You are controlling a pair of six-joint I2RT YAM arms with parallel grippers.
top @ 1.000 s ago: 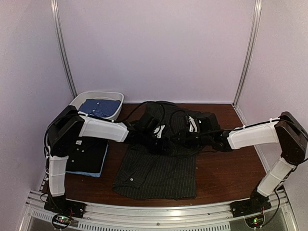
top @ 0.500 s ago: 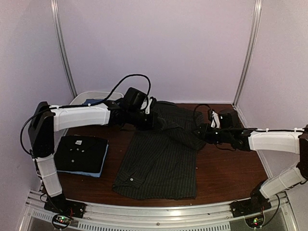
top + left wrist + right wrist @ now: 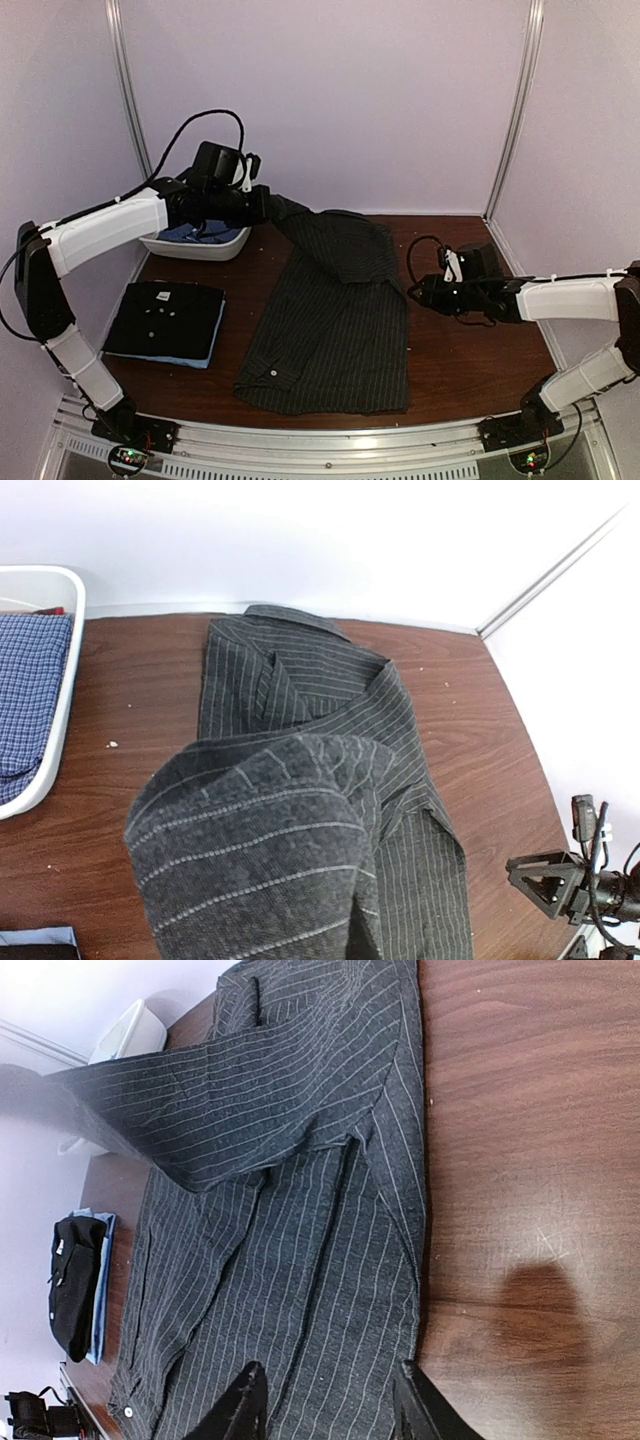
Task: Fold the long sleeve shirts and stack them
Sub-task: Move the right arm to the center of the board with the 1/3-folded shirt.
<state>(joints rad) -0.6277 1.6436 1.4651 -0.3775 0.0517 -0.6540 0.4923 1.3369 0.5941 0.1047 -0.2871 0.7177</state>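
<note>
My left jaws pinched the pinstriped shirt [image 3: 335, 330] by a sleeve [image 3: 300, 222]; I judged it raised for folding across. My right jaws stood spread, empty, beside it.

Dim purplish overhead view, brighter wrist views.

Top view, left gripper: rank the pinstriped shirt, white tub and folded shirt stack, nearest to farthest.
1. Pinstriped shirt: sleeve pinched in the left gripper, body spread mid-table.
2. White tub: just below and left of the gripper, far-left corner.
3. Folded shirt stack: near-left part of the table, well past the tub.
</note>
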